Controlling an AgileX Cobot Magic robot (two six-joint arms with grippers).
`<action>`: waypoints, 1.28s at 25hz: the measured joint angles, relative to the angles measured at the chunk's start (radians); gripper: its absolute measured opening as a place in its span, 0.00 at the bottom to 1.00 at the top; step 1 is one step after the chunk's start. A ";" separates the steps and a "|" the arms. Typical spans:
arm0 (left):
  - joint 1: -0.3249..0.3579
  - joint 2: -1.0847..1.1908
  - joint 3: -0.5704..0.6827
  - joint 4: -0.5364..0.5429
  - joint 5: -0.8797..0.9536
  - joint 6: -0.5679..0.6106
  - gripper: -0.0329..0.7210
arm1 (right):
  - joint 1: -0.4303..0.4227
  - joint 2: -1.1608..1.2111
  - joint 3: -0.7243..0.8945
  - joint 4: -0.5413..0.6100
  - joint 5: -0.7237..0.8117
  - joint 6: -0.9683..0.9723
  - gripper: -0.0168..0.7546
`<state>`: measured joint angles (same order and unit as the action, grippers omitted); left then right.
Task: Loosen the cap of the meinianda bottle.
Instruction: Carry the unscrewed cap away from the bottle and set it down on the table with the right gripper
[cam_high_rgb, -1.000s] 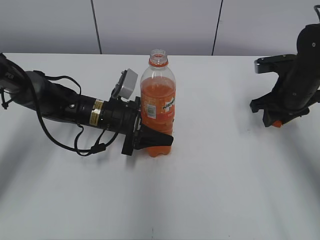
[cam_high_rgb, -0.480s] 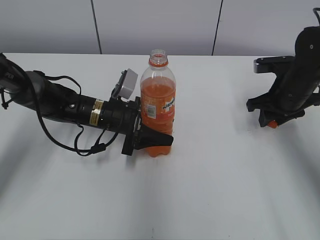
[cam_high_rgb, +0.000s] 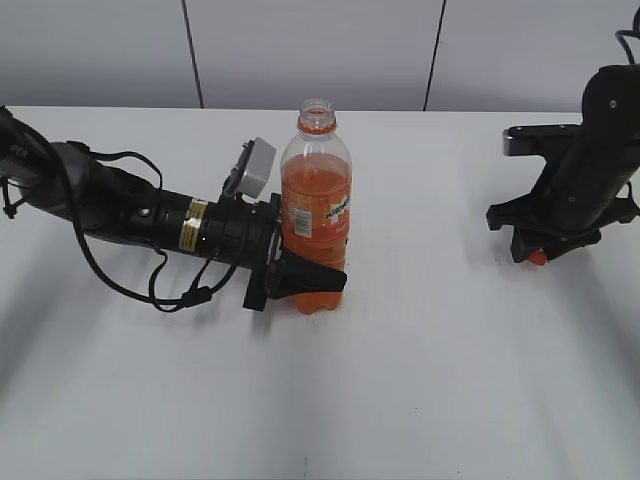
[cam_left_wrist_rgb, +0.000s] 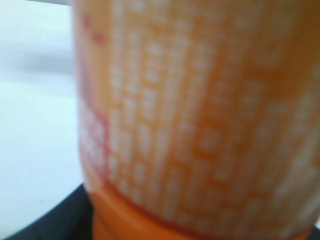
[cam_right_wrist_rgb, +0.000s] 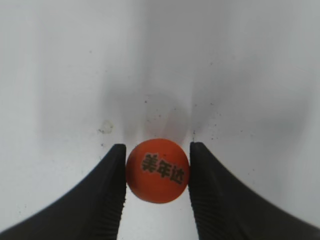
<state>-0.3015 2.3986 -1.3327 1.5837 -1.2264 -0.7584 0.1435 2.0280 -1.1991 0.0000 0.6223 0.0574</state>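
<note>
The meinianda bottle (cam_high_rgb: 316, 215) stands upright on the white tabletop (cam_high_rgb: 420, 370), a little left of the middle and nearer to the far edge than to the near one. Its mouth is uncovered, and only the orange neck ring sits below the bare opening. My left gripper (cam_high_rgb: 300, 272) comes in from the left edge, lying almost flat, and it is clamped around the lower part of the bottle; one black finger (cam_high_rgb: 312, 276) wraps across the front near the base. In the left wrist view the orange label with white print fills nearly everything (it is very blurred, so I cannot read the letters). My right gripper (cam_right_wrist_rgb: 157, 172) is well apart from the bottle, toward the right edge of the tabletop, pointing down. It holds the cap (cam_right_wrist_rgb: 158, 170) pinched between its two black fingers (cam_right_wrist_rgb: 107, 200), which press on the cap's two opposite sides. The cap is round and orange, with dark characters on its top facing the wrist camera. In the exterior view only a small orange spot of the cap shows under the gripper, and I cannot tell if it touches the tabletop.
</note>
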 joint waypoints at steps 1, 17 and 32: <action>0.000 0.000 0.000 0.000 0.000 0.000 0.59 | 0.000 0.000 0.000 0.000 -0.001 0.000 0.41; 0.000 0.000 0.000 0.000 0.000 0.000 0.59 | 0.000 0.019 0.000 0.010 0.009 0.001 0.43; 0.000 0.000 0.000 0.000 0.000 0.000 0.59 | 0.000 -0.006 -0.011 0.068 0.042 -0.001 0.49</action>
<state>-0.3015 2.3986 -1.3327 1.5837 -1.2264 -0.7584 0.1435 2.0224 -1.2097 0.0683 0.6641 0.0566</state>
